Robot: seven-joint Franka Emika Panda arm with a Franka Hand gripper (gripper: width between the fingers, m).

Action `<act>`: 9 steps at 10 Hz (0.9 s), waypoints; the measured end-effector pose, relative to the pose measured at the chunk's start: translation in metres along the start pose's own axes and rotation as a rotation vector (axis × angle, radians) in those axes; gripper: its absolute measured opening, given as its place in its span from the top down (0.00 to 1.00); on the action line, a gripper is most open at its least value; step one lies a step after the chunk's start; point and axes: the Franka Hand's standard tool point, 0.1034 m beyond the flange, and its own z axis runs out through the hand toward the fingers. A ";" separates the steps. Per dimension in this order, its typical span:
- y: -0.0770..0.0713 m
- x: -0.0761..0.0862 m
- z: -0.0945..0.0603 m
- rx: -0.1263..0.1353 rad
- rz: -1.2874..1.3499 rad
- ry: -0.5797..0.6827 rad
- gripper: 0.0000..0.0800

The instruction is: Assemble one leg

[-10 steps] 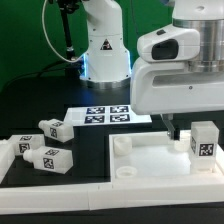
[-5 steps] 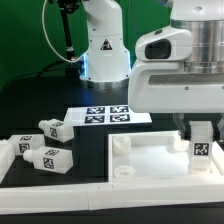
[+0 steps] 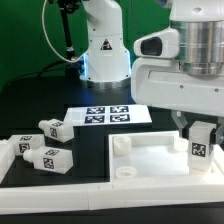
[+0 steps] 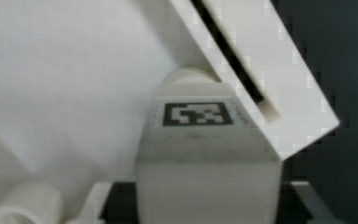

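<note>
A white leg [image 3: 201, 143] with a black-and-white tag stands upright on the large white tabletop [image 3: 150, 165] near its corner at the exterior view's right. My gripper [image 3: 200, 127] is lowered over the top of this leg, with one finger on each side. In the wrist view the leg [image 4: 197, 150] fills the middle. My gripper [image 4: 197, 205] straddles it, and the jaws are closed on it. The tabletop's raised edge [image 4: 247, 70] runs behind the leg.
Three more tagged legs [image 3: 52, 128] [image 3: 48, 158] [image 3: 15, 148] lie on the black table at the exterior view's left. The marker board [image 3: 110, 115] lies in front of the arm's base [image 3: 105, 50]. A white bar [image 3: 50, 192] runs along the front edge.
My gripper was already over the standing leg, and has now closed its jaws on the leg's top. The leg has turned with the gripper.
</note>
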 end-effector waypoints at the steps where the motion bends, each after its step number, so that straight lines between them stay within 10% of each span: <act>1: 0.001 -0.001 0.000 -0.002 0.167 -0.011 0.64; 7: -0.001 -0.011 0.000 0.055 0.896 -0.034 0.64; 9: -0.001 -0.012 0.001 0.054 0.849 -0.033 0.35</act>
